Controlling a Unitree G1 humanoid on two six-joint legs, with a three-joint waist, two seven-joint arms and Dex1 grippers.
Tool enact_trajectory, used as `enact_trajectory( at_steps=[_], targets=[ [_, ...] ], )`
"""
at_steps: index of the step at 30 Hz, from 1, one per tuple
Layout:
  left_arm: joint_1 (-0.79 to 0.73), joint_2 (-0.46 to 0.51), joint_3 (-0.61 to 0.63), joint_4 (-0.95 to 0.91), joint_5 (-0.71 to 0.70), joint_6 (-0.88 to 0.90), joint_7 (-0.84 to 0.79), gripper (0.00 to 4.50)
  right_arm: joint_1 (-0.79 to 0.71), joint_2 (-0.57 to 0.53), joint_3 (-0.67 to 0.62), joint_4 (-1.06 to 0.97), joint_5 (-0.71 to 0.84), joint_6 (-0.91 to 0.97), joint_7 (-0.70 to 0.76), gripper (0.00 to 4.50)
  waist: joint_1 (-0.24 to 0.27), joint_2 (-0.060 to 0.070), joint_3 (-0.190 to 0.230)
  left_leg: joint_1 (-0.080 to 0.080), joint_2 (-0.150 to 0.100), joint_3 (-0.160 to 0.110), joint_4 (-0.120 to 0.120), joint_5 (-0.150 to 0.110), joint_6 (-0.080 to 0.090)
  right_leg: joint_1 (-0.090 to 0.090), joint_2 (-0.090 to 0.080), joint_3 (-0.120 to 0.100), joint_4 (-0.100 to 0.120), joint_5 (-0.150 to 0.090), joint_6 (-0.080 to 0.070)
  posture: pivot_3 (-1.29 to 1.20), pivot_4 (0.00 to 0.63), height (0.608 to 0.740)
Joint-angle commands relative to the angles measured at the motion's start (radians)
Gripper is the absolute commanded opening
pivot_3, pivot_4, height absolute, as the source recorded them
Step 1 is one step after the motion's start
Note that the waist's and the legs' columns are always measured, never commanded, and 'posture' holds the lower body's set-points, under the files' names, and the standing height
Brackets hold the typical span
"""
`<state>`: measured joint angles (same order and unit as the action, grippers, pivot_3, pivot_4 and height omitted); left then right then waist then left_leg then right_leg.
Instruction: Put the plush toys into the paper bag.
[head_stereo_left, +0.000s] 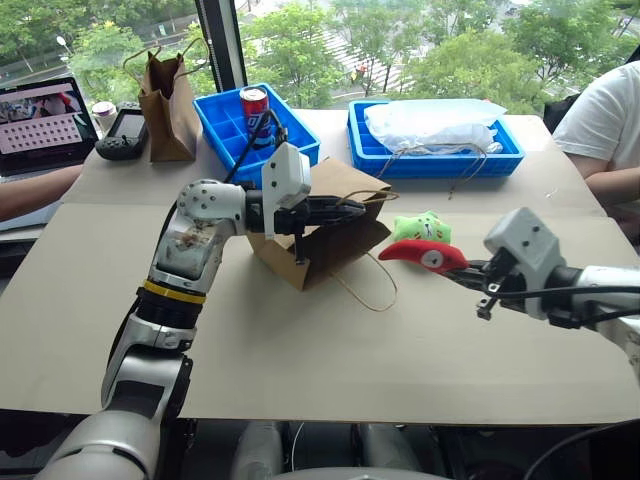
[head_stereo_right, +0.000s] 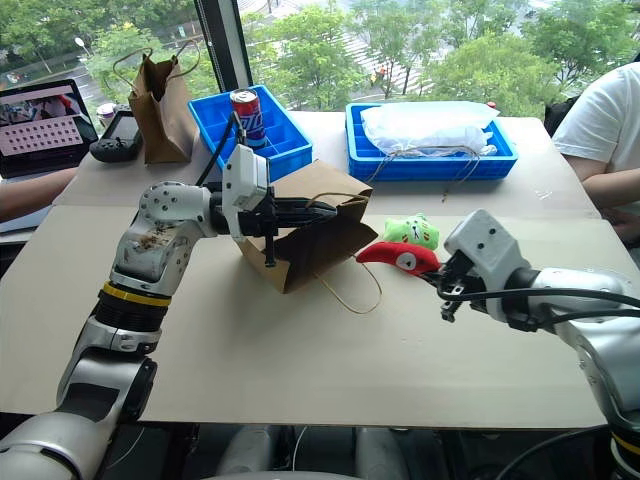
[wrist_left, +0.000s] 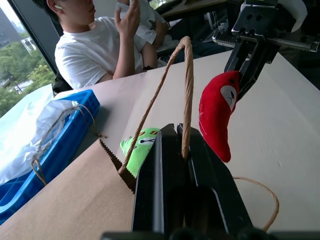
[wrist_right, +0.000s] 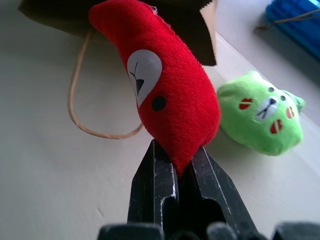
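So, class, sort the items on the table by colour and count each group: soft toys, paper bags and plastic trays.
Red: 1, the elongated red plush toy
Green: 1, the round lime-green plush toy
Brown: 2, the wide brown kraft paper bag and the narrow tall brown paper bag
Blue: 2, the left blue plastic tray and the right blue plastic tray
Total: 6

- Head pair: set high, facing forward and down over the worktop (head_stereo_left: 300, 370), with windows beyond; both eyes share the paper bag (head_stereo_left: 320, 235).
- Left wrist: close along the left gripper (wrist_left: 182, 145), facing level across the worktop toward a seated person (wrist_left: 105, 45).
- Right wrist: very near, along the right gripper (wrist_right: 184, 165), facing the red toy (wrist_right: 165, 95) and green toy (wrist_right: 260, 120), also caught by the left wrist.
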<state>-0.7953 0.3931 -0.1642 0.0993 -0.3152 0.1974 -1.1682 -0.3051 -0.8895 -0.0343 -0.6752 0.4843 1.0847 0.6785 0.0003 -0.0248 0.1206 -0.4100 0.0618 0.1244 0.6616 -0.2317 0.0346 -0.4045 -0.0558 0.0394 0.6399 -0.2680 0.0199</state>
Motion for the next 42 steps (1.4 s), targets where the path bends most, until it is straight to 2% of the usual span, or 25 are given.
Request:
enact_trajectory(
  at_steps=[1, 4, 7, 12, 14, 15, 19, 25, 27, 31, 34, 38, 42],
  targets=[
    [-0.022, -0.004, 0.008, -0.035, -0.017, 0.01, 0.008, 0.0, -0.086, 0.056, 0.127, 0.088, -0.076, -0.015, -0.07, 0.05, 0.001, 0.0, 0.0, -0.001, -0.001, 0.0, 0.0, 0.0, 0.0, 0.0, 0.0, 0.001, 0.0, 0.0, 0.001, 0.0, 0.15, 0.736],
    [-0.014, -0.007, 0.008, -0.05, -0.027, 0.026, 0.01, 0.0, -0.185, 0.147, 0.237, 0.221, -0.148, -0.077, -0.109, 0.05, 0.004, 0.001, 0.0, -0.001, -0.002, -0.001, 0.0, 0.0, 0.001, 0.0, -0.001, 0.001, 0.0, -0.001, 0.001, 0.0, 0.15, 0.736],
    [-0.006, -0.012, 0.005, -0.067, -0.029, 0.041, 0.015, 0.0, -0.278, 0.267, 0.29, 0.327, -0.179, -0.132, -0.13, 0.05, -0.004, 0.001, 0.0, -0.004, -0.003, -0.002, 0.0, 0.001, 0.002, -0.002, 0.0, 0.002, 0.001, -0.001, 0.002, 0.0, 0.15, 0.736],
    [-0.004, -0.029, 0.004, -0.077, -0.03, 0.056, 0.027, 0.0, -0.349, 0.404, 0.374, 0.52, -0.283, -0.268, -0.164, 0.05, -0.005, 0.001, 0.0, -0.004, -0.003, -0.003, 0.0, 0.001, 0.002, -0.002, 0.0, 0.001, 0.002, -0.001, 0.002, 0.0, 0.15, 0.736],
    [-0.002, -0.034, 0.003, -0.084, -0.032, 0.062, 0.033, 0.0, -0.366, 0.466, 0.361, 0.582, -0.301, -0.32, -0.193, 0.81, -0.005, 0.001, 0.0, -0.005, -0.003, -0.003, 0.0, 0.001, 0.002, -0.001, 0.0, 0.001, 0.001, -0.001, 0.002, 0.0, 0.15, 0.736],
    [-0.001, -0.035, 0.003, -0.087, -0.033, 0.065, 0.034, 0.0, -0.366, 0.484, 0.351, 0.593, -0.302, -0.332, -0.196, 1.0, -0.004, 0.001, 0.0, -0.005, -0.004, -0.003, 0.0, 0.001, 0.002, -0.002, 0.0, 0.001, 0.002, -0.001, 0.002, 0.0, 0.15, 0.736],
    [0.002, -0.036, 0.008, -0.092, -0.033, 0.072, 0.037, 0.0, -0.332, 0.53, 0.303, 0.552, -0.251, -0.32, -0.171, 2.37, -0.003, 0.001, 0.0, -0.005, -0.004, -0.003, 0.0, 0.001, 0.001, -0.002, -0.001, 0.001, 0.003, -0.001, 0.002, 0.0, 0.15, 0.736],
    [0.007, -0.023, 0.009, -0.088, -0.029, 0.063, 0.045, 0.0, -0.152, 0.317, 0.199, 0.286, -0.208, -0.197, -0.092, 4.47, 0.009, 0.002, -0.001, -0.006, -0.004, -0.004, 0.0, 0.001, 0.002, 0.0, -0.002, 0.0, 0.004, -0.001, 0.002, 0.0, 0.15, 0.736],
    [0.011, -0.019, 0.007, -0.085, -0.028, 0.058, 0.045, 0.0, -0.105, 0.243, 0.143, 0.229, -0.202, -0.182, -0.076, 4.49, 0.009, 0.002, -0.001, -0.006, -0.005, -0.004, 0.0, 0.0, 0.003, 0.0, -0.003, 0.0, 0.002, -0.002, 0.003, 0.0, 0.15, 0.736],
    [0.018, -0.017, 0.003, -0.089, -0.028, 0.055, 0.046, 0.0, -0.053, 0.166, 0.015, 0.167, -0.141, -0.134, -0.033, 4.49, -0.001, 0.002, -0.001, -0.005, -0.006, -0.005, 0.0, 0.0, 0.003, -0.001, -0.002, 0.001, 0.001, -0.002, 0.003, 0.0, 0.15, 0.736],
    [0.019, -0.015, 0.001, -0.09, -0.026, 0.053, 0.044, 0.0, -0.05, 0.115, -0.073, 0.199, -0.136, -0.139, -0.03, 4.49, -0.002, 0.002, -0.001, -0.004, -0.008, -0.01, 0.0, 0.001, 0.004, 0.0, -0.001, 0.002, 0.002, -0.002, 0.003, 0.0, 0.15, 0.736],
    [0.019, -0.015, -0.006, -0.086, -0.023, 0.047, 0.041, 0.0, -0.187, 0.131, -0.058, 0.462, -0.227, -0.242, -0.111, 4.49, -0.012, 0.002, 0.0, -0.003, -0.01, -0.01, 0.0, 0.002, 0.005, 0.001, -0.002, 0.004, 0.002, -0.002, 0.003, 0.0, 0.15, 0.736],
    [0.013, -0.016, -0.012, -0.084, -0.018, 0.037, 0.036, 0.0, -0.288, 0.179, 0.042, 0.735, -0.302, -0.387, -0.09, 4.49, -0.014, 0.002, 0.0, -0.002, -0.011, -0.01, 0.0, 0.003, 0.007, 0.001, -0.003, 0.004, 0.002, -0.002, 0.003, 0.0, 0.15, 0.736]
  ],
)
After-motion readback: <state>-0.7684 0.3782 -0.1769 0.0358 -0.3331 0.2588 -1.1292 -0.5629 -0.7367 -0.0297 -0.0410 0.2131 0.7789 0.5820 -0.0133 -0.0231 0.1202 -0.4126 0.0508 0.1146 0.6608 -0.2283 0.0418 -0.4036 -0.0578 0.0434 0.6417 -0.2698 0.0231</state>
